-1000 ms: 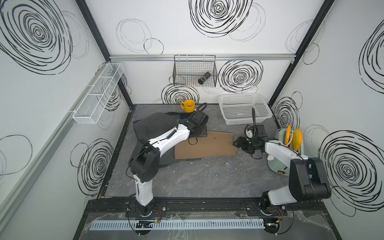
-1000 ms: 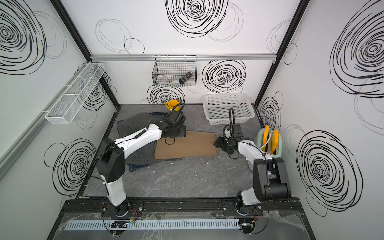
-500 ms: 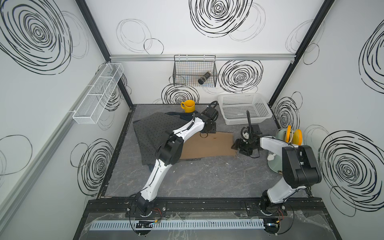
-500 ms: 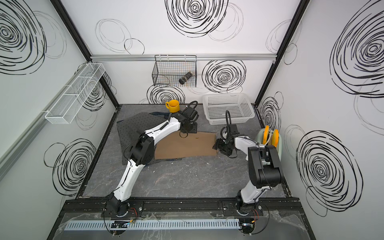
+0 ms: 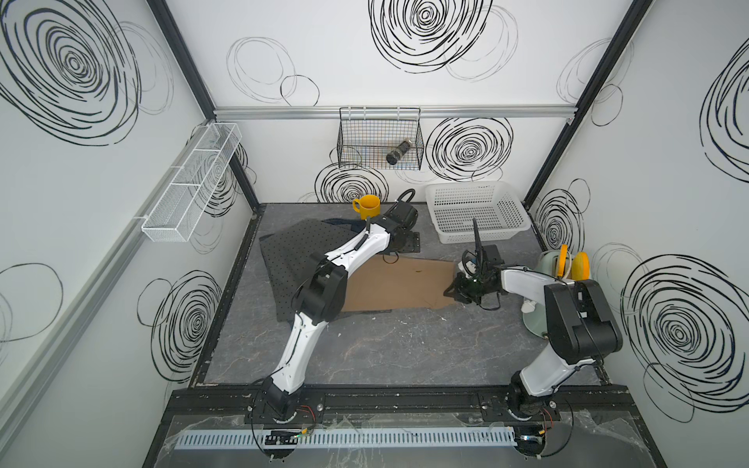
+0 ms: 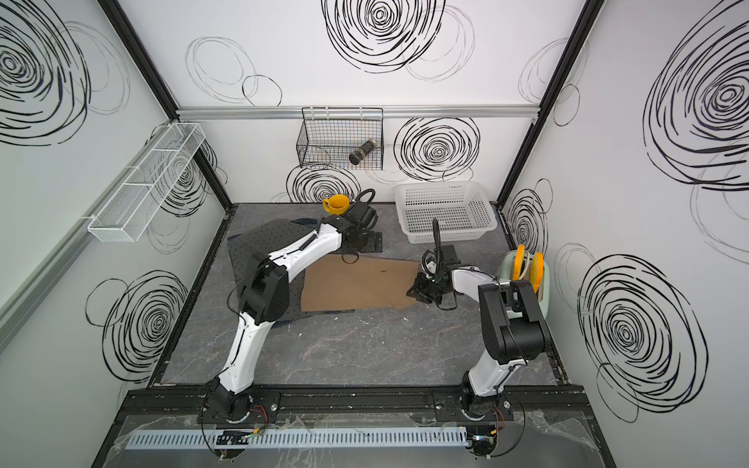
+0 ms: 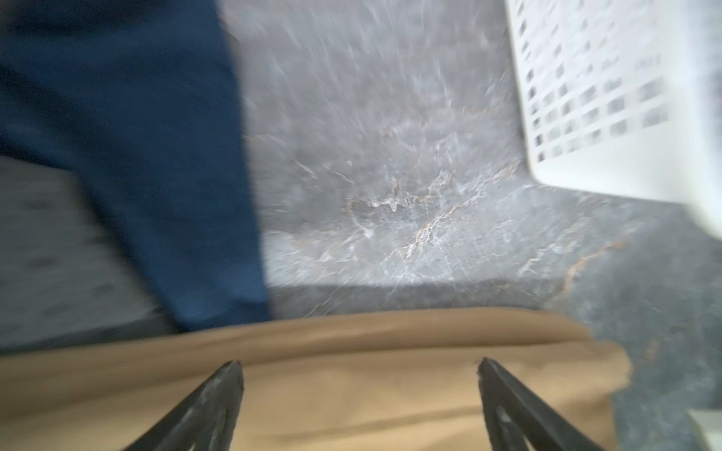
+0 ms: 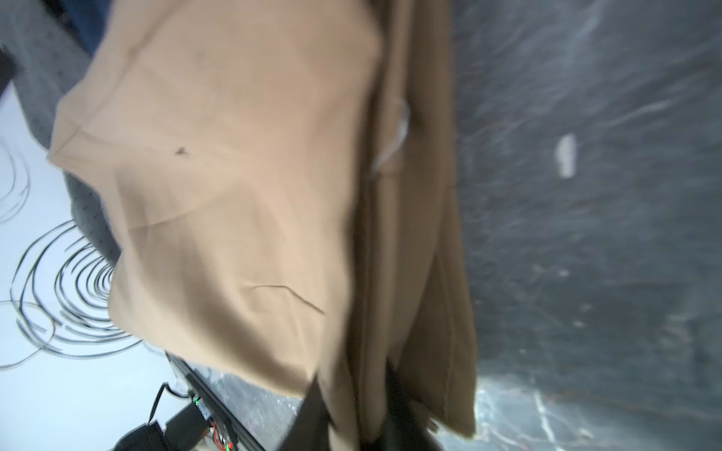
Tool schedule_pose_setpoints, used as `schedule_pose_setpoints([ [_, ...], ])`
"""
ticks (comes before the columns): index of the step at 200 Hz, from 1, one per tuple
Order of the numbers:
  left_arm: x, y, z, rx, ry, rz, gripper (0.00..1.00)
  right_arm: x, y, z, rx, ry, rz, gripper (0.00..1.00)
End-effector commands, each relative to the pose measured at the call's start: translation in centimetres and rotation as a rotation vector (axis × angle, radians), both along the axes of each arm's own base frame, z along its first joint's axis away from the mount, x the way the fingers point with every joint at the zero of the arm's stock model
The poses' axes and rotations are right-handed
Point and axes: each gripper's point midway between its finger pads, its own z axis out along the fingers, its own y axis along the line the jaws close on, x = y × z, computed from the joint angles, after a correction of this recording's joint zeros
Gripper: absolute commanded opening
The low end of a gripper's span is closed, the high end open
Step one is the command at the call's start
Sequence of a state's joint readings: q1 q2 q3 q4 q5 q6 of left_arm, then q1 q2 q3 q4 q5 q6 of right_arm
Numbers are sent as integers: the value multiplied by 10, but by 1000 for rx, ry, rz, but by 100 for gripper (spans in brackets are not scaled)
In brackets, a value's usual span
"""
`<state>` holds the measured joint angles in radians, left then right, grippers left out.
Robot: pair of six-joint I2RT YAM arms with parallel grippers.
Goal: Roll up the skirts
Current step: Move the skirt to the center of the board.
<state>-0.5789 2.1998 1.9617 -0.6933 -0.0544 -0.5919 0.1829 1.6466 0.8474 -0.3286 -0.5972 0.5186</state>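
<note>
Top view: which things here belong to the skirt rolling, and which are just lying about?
Job: tan skirt, dotted grey skirt, blue denim skirt.

Lying about: yellow mug, white plastic basket, wire basket with a dark bottle, mesh wall shelf, pale green holder.

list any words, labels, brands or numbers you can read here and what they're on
None can be read.
The wall swirls are scribbles, not lettering.
The tan skirt, dotted grey skirt, yellow mug and white basket show no print.
The dark can in the wire basket is too small to tell.
</note>
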Motion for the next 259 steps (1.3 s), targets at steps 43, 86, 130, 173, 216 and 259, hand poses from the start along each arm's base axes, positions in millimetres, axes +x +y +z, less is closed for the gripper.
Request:
schedule_pose_setpoints([
  [43,-89,36,44,-88,-47,32,86,-42,14,20,92,63,-22,7],
  [86,-99,54,-10,86,18,56,81,-73,-5,4,-17,146,-75,1],
  [130,-123,6,-11,14,58,-20,82,-95,-27,2,-46,150,-159,4],
  [173,-160,-10,20,-162,16,54,91,-113,-44,-11,-120,175,-198,6],
  [216,-192,-36,29,-255,38,23,85,-104,-51,-4,-148,135,-216,42],
  [259,-214,-67,30,-238,-15,-92,71,-89,-88,28,-332,11,-319,54],
])
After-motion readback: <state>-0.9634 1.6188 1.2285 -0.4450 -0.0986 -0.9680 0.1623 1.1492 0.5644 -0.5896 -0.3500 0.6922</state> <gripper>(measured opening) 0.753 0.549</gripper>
